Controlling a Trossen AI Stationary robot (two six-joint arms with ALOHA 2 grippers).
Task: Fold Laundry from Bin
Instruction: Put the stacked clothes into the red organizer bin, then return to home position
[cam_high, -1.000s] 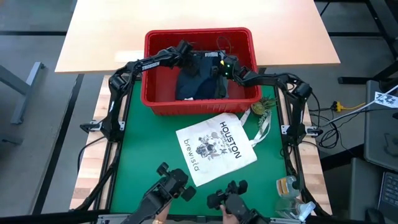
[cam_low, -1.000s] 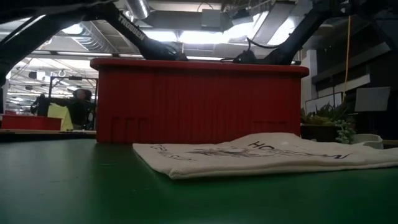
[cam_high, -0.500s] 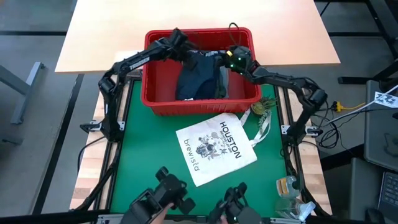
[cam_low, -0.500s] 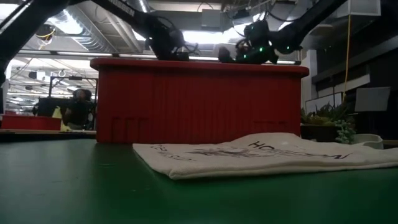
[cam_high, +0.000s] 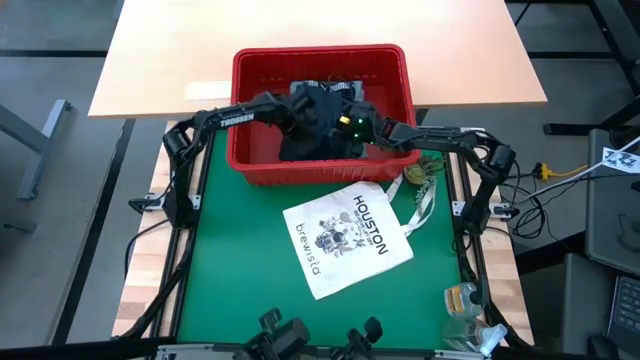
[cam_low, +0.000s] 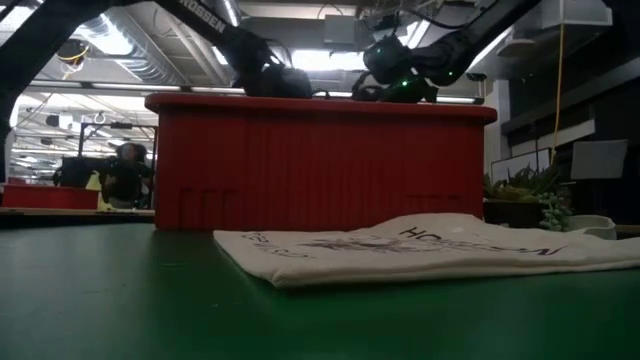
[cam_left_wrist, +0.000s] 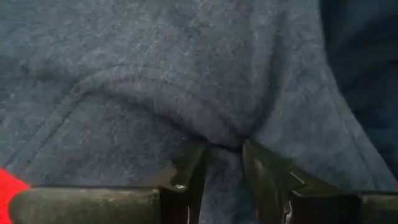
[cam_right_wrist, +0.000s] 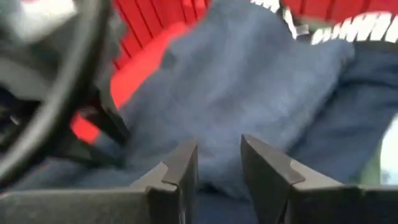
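Reaching for navy garment (cam_left_wrist: 186, 81) in bin (cam_high: 250, 160), both grippers part open, orientation unclear

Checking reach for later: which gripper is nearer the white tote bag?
Left. The left gripper sits in the bin nearer its front wall; the right gripper is farther back, farther from the bag.

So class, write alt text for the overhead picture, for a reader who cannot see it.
Both grippers, left and right, reach into a red bin toward dark blue laundry. A printed white tote lies on the green table in front of the bin.
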